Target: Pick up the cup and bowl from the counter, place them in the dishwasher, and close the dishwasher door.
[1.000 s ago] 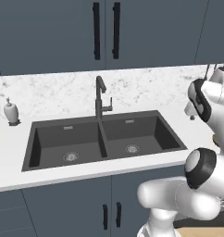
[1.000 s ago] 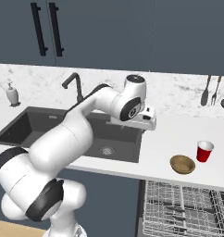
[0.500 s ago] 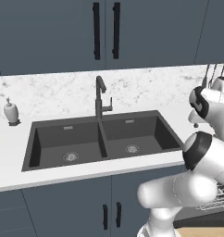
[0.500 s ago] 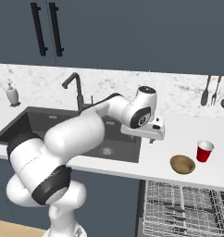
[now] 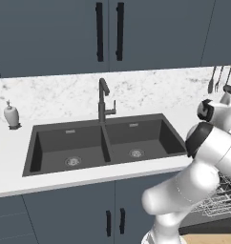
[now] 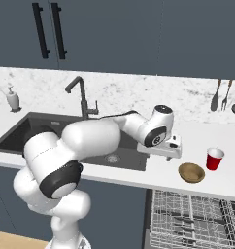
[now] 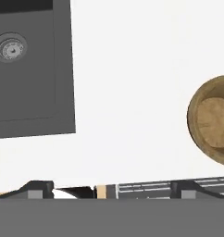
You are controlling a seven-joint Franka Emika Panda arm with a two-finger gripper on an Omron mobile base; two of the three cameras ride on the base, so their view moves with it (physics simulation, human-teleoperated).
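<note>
In the left base view, the white robot arm [image 5: 203,157] is rising at the lower right, beside the dark double sink [image 5: 105,143] sitting in the long white marble-look desk [image 5: 12,157], with a black faucet [image 5: 104,101] standing behind the basins and a white soap bottle [image 5: 11,115] standing at the far left; the silvery wire rack of the dishwasher [image 5: 217,198] is showing under the arm. In the right base view, the claw [image 6: 172,151] is hanging over the bare desk [image 6: 139,175] just right of the sink [image 6: 51,133], near the small tan-brown bowl [image 6: 191,172], which is sitting on the desk just beside the small red cup with a paler rim [image 6: 214,159]; both are lying above the open dishwasher [image 6: 192,219], and dark utensils [image 6: 226,96] are hanging on the wall behind. In the hand view, the claw's dark fingertips [image 7: 40,188] are standing wide apart and gripping nothing, the bowl [image 7: 214,121] is lying at the right edge on the desk [image 7: 127,92], the sink [image 7: 33,69] is showing at the upper left, and the dishwasher rack [image 7: 146,188] is showing along the bottom.
</note>
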